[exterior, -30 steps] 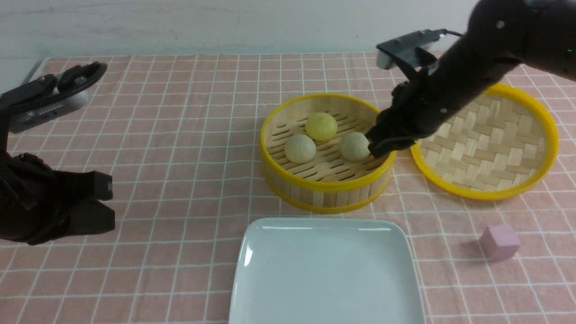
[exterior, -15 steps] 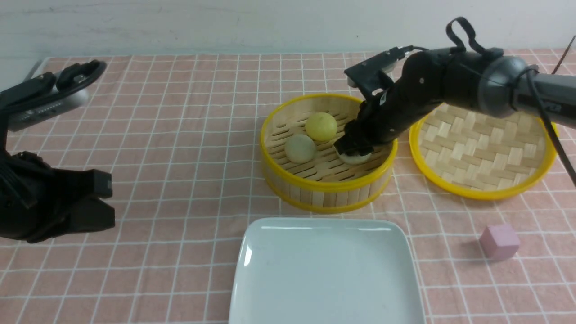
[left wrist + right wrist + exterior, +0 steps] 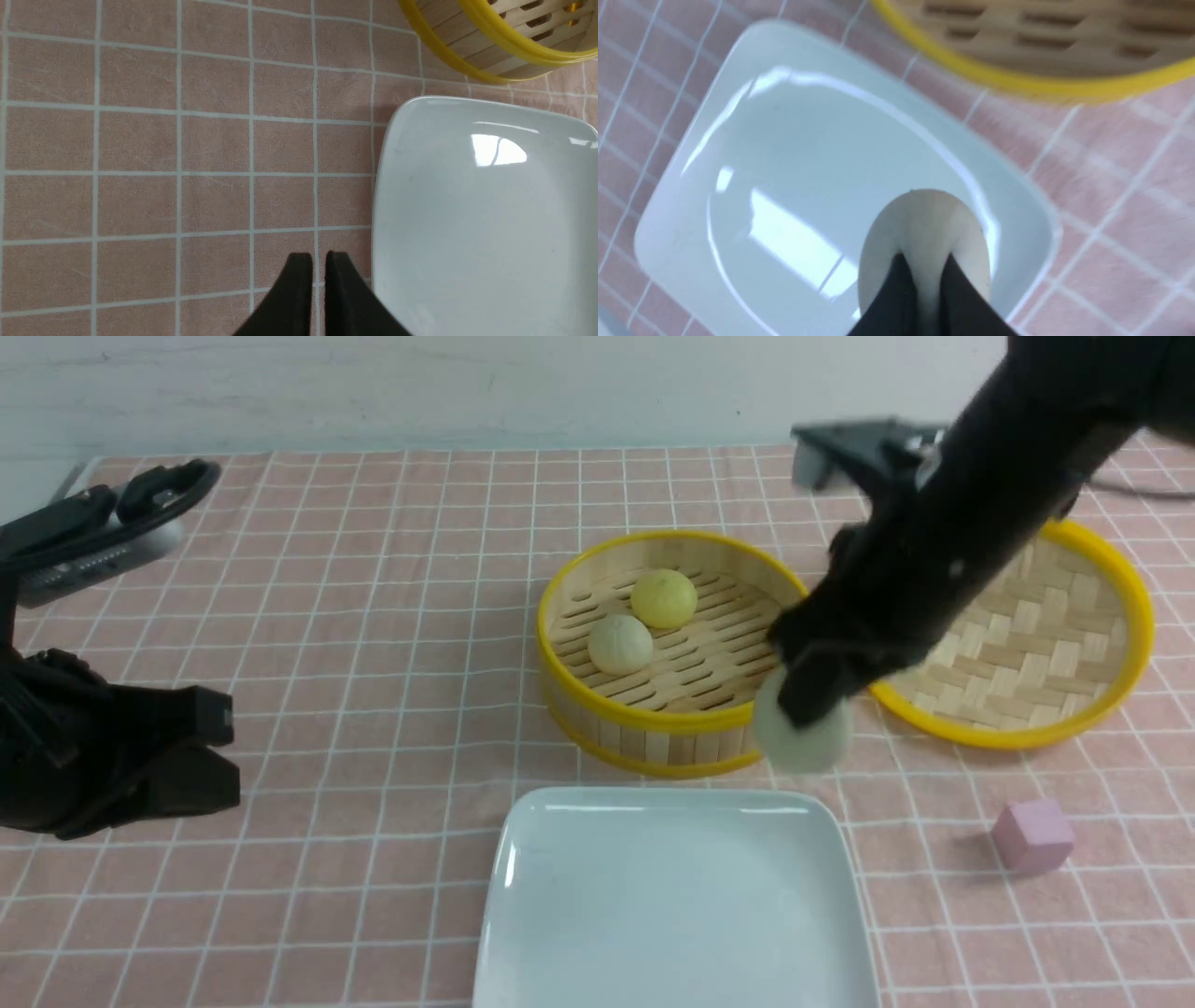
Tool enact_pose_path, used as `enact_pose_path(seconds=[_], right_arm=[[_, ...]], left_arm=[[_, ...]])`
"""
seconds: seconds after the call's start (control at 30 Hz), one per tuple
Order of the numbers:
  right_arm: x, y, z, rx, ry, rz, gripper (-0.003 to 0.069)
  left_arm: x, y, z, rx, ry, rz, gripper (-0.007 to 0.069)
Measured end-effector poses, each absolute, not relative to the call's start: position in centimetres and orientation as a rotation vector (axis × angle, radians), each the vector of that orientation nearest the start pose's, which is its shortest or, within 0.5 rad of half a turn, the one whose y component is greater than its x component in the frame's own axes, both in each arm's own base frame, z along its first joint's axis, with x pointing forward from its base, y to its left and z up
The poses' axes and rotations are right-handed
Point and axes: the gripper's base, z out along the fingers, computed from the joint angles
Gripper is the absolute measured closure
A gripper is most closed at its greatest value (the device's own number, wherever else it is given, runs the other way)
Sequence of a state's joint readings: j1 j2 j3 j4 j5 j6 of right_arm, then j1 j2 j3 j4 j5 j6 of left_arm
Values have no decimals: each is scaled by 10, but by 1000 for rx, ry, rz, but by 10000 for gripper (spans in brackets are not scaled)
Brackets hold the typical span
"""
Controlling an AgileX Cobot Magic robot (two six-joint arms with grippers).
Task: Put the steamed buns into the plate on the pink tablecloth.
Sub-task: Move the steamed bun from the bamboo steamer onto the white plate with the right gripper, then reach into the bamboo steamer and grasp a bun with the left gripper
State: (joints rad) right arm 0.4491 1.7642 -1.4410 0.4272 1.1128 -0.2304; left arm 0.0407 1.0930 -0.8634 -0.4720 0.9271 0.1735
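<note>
Right gripper (image 3: 924,266): jaws were clamped on a pale steamed bun (image 3: 924,219).
Plate (image 3: 784,154): lay beyond those jaws' tips, apart from the bun.
Left gripper (image 3: 319,261): jaws nearly together, empty.

We see bright, even, soft light. Crisp glare patches sit on the plate (image 3: 495,149) in the sharp left wrist view. The right wrist view is smeared, with the steamer basket (image 3: 1041,56) and pink tablecloth (image 3: 1111,186) soft. In the front view the right gripper (image 3: 808,709) and its pale bun (image 3: 801,742) blur, and the pink cube (image 3: 1032,835) casts a faint shadow to its left.
</note>
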Motion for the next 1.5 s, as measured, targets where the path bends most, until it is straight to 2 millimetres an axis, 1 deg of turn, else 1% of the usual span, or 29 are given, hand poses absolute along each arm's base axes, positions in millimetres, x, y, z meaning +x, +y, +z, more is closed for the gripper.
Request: enact_pose_path(seconds=[0.03, 0.07, 0.1, 0.13, 0.17, 0.23, 0.27, 0.3, 0.37, 0.4, 0.5, 0.53, 0.57, 0.63, 0.67, 0.7, 0.73, 0.8, 0.87, 0.9, 0.93, 0.97, 1.0, 1.03, 1.1, 1.17, 1.23, 1.37, 1.5], right_arm=[[311, 189, 267, -760, 2810, 621, 628], [301, 195, 239, -780, 2846, 592, 610], [297, 199, 223, -791, 2854, 561, 592], [296, 199, 220, -792, 2855, 555, 587], [293, 203, 202, -798, 2844, 509, 524], [291, 206, 189, -792, 2839, 485, 433], [291, 207, 186, -766, 2844, 482, 363], [292, 207, 186, -754, 2849, 481, 290], [295, 205, 191, -754, 2867, 475, 209], [299, 201, 201, -752, 2870, 473, 148], [308, 192, 221, -745, 2854, 461, 92], [313, 177, 245, -720, 2843, 446, 86], [313, 169, 258, -705, 2829, 441, 100], [308, 146, 282, -667, 2823, 412, 178], [308, 144, 282, -663, 2830, 409, 188], [304, 134, 293, -645, 2826, 399, 237], [294, 112, 307, -578, 2833, 379, 365], [278, 91, 320, -475, 2832, 370, 536], [265, 80, 321, -416, 2843, 368, 638], [256, 74, 321, -391, 2848, 367, 662], [248, 70, 320, -371, 2854, 365, 671], [247, 70, 320, -369, 2855, 365, 671], [238, 67, 318, -356, 2861, 362, 673], [235, 66, 318, -351, 2858, 362, 673], [224, 63, 310, -333, 2852, 360, 673], [223, 63, 307, -324, 2842, 358, 673], [224, 63, 304, -316, 2835, 357, 671], [227, 63, 304, -305, 2810, 355, 667], [231, 63, 305, -293, 2769, 351, 666]], left_arm=[[202, -25, 306, -73, 2558, -511, 550], [202, -25, 306, -73, 2559, -511, 549], [202, -25, 306, -73, 2558, -510, 548], [202, -25, 306, -74, 2557, -510, 548], [203, -25, 305, -76, 2558, -510, 545], [203, -25, 305, -96, 2559, -516, 540], [203, -25, 305, -121, 2558, -522, 538], [204, -25, 305, -140, 2556, -526, 538], [206, -24, 308, -155, 2547, -528, 535], [209, -24, 311, -159, 2538, -532, 532], [215, -26, 316, -167, 2526, -558, 530], [224, -28, 324, -174, 2511, -599, 528], [228, -29, 327, -168, 2512, -621, 528], [241, -36, 333, -120, 2513, -660, 528], [242, -37, 333, -113, 2513, -663, 528], [248, -41, 335, -83, 2516, -675, 528], [263, -60, 335, 9, 2536, -704, 528], [280, -86, 337, 125, 2546, -728, 528], [297, -112, 334, 218, 2551, -736, 523], [307, -126, 332, 259, 2551, -735, 517], [317, -140, 330, 292, 2551, -729, 508], [318, -143, 326, 297, 2560, -730, 506], [333, -158, 326, 322, 2544, -719, 487], [337, -163, 325, 328, 2542, -716, 480], [366, -193, 313, 351, 2548, -702, 403], [381, -209, 310, 371, 2537, -692, 340], [399, -226, 300, 413, 2541, -663, 274], [422, -247, 276, 499, 2541, -562, 190], [439, -252, 247, 564, 2553, -416, 179]])
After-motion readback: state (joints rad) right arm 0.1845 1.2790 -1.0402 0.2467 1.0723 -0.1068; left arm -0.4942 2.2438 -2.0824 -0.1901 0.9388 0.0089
